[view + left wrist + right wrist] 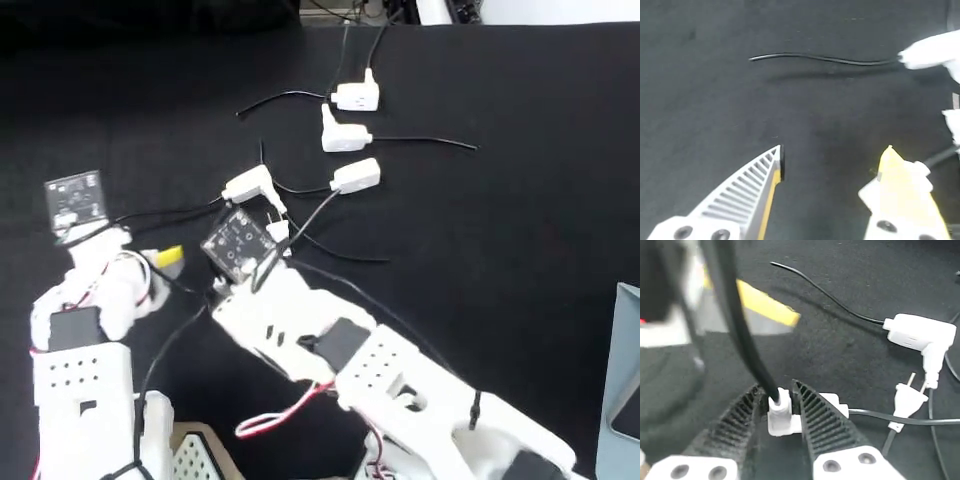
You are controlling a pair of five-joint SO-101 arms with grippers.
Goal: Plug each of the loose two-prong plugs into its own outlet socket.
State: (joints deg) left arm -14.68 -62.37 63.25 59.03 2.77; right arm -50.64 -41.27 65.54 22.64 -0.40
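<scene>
Table point(520, 250), black-covered, lies under both my arms. My right arm point(330, 345) stretches to the middle; my left arm point(85, 340) stands at the near edge. My right gripper point(777, 389) is clenched on a white piece point(782, 422) with a black cable point(740, 325) rising from it; plug or socket, I cannot tell. My left gripper point(832, 162) hangs spread wide over bare cloth, grasping nothing. Near the piece lies an angled white block point(920, 332). Just beside it lies a loose plug point(907, 400), its 2 prongs pointing toward the block.
</scene>
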